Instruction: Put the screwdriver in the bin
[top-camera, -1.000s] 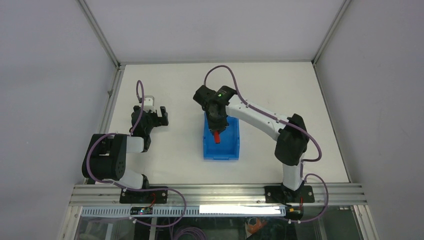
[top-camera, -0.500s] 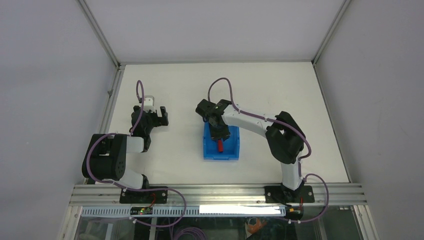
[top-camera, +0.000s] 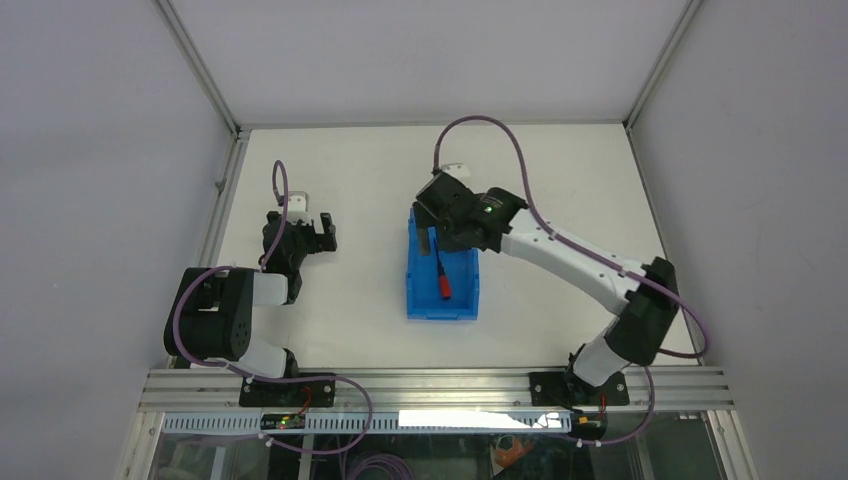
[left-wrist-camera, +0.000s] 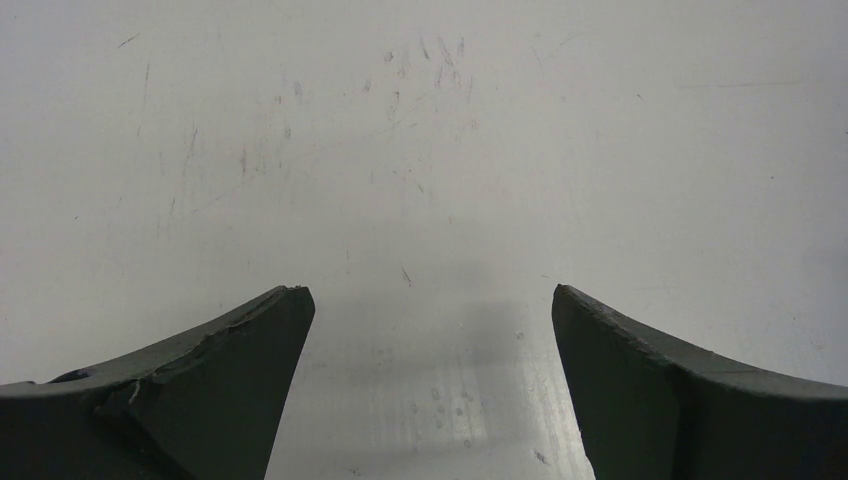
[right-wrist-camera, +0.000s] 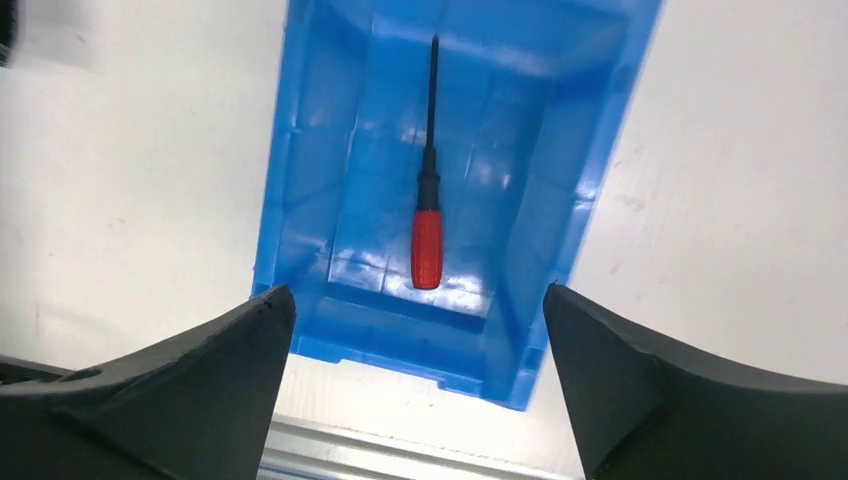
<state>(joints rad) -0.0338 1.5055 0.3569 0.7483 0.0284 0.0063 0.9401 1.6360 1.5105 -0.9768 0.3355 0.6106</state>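
Note:
The blue bin (top-camera: 424, 302) stands mid-table, and in the right wrist view I look straight down into it (right-wrist-camera: 312, 150). On its floor lies the screwdriver (top-camera: 444, 287), loose and flat, red handle (right-wrist-camera: 427, 246) toward the near end, black shaft pointing away. My right gripper (top-camera: 437, 229) hangs above the bin's far end, open (right-wrist-camera: 415, 290), nothing between its fingers. At the left of the table, far from the bin, my left gripper (top-camera: 322, 232) is open (left-wrist-camera: 430, 290) over bare white table.
An aluminium rail (top-camera: 440, 385) runs along the table's near edge and shows below the bin in the right wrist view (right-wrist-camera: 400, 455). Grey enclosure walls stand on both sides and at the back. White tabletop (top-camera: 560, 170) surrounds the bin.
My right gripper has opened and let go of the screwdriver, which now rests on the bin's floor. The gripper has risen and drawn back toward the bin's far end. The left arm is still.

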